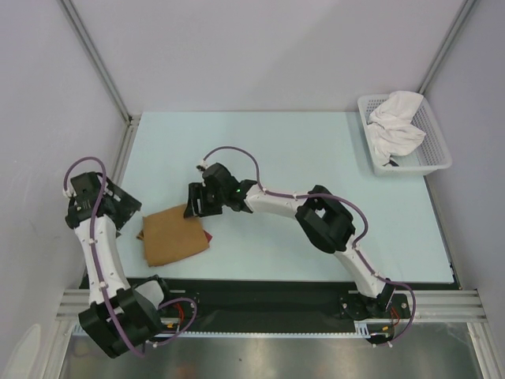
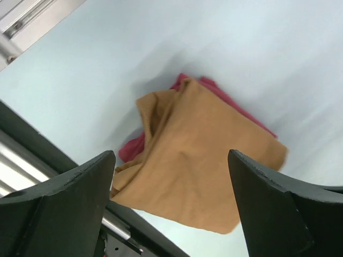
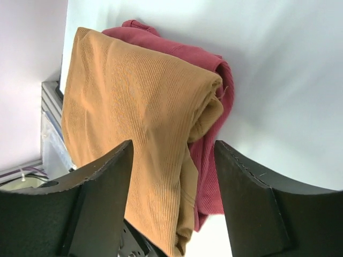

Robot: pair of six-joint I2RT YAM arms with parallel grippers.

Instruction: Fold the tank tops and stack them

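A folded tan-brown tank top point(image 1: 175, 234) lies on a dark red tank top point(image 1: 207, 235) near the table's front left. Only the red one's edges show, along the right side of the stack point(image 3: 214, 107) and at its corners point(image 2: 131, 150). My left gripper point(image 1: 126, 209) hovers just left of the stack, jaws wide open point(image 2: 171, 154) with nothing between them. My right gripper point(image 1: 196, 207) hangs over the stack's far right corner, also open point(image 3: 172, 144) and holding nothing. Through its gap I see the tan fold and the red edge below.
A white mesh basket point(image 1: 436, 138) with a crumpled white cloth point(image 1: 394, 126) stands at the back right corner. The black front rail point(image 1: 268, 290) runs just below the stack. Metal frame posts rise at the back corners.
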